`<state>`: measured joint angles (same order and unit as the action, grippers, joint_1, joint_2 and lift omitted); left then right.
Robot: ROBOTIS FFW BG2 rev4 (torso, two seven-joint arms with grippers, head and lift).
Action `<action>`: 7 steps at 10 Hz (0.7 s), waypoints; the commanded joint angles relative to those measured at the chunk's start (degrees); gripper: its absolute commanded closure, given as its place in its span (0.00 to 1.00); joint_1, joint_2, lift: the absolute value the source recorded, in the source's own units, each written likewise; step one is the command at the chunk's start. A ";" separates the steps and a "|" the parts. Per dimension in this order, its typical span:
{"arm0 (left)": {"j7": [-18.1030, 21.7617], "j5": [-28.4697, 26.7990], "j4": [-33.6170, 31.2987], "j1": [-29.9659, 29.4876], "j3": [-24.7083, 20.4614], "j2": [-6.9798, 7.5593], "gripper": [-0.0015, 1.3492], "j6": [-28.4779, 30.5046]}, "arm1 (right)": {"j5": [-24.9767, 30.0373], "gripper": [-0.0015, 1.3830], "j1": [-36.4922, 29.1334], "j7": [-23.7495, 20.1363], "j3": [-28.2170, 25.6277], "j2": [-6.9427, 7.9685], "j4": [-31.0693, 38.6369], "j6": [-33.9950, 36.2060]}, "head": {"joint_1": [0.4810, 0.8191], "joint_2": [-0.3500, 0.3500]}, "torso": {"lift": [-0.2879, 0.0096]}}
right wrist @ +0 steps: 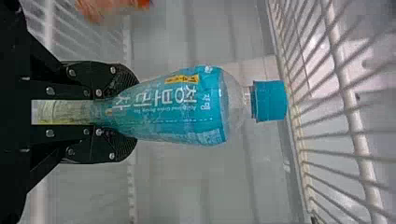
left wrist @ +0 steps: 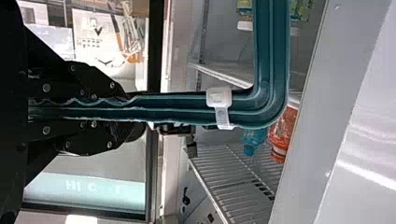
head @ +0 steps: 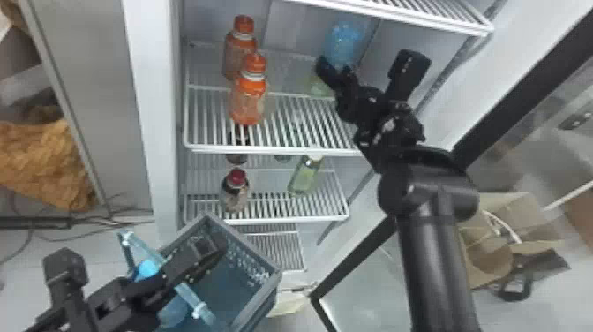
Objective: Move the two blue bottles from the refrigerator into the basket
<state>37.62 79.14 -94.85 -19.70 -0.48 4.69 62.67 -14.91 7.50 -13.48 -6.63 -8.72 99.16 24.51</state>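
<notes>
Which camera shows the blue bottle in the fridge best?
The right wrist view: the blue bottle shows cap and label close up. Head view: smaller, partly behind the right gripper. Left wrist view: its capped end, past the basket handle.

In the head view the right pincer point(head: 337, 69) hides the lower part of one blue bottle point(head: 345, 39); the left pincer point(head: 208, 250) partly covers the other blue bottle point(head: 172, 312). The bottom edge cuts off the basket point(head: 272, 287). The right wrist view's orange bottle point(right wrist: 105, 9) is blurred and cropped.
</notes>
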 commanded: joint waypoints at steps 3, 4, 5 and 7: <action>0.00 0.38 0.00 0.02 0.48 -0.03 0.89 -0.37 | -4.17 0.92 -10.03 -1.81 -0.34 0.28 14.82 7.27 | 0.63 0.07 | 0.97; 0.00 0.50 0.00 0.02 0.48 -0.03 0.89 -0.51 | -5.43 0.92 -12.70 -2.43 -0.80 0.37 18.19 8.26 | 0.63 0.08 | 0.97; 0.00 0.50 0.00 0.02 0.59 0.06 0.89 -0.51 | -5.89 0.92 -15.37 -2.86 -1.37 0.46 21.85 9.80 | 0.63 0.08 | 0.97; 0.00 0.73 0.00 -0.13 0.59 -0.03 0.89 -0.65 | -7.60 0.92 -21.00 -3.48 -2.51 0.81 28.88 11.91 | 0.63 0.09 | 0.97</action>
<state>37.62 79.82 -94.85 -19.81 0.11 4.70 62.03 -22.09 -11.75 -17.00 -8.76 -8.08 125.77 35.74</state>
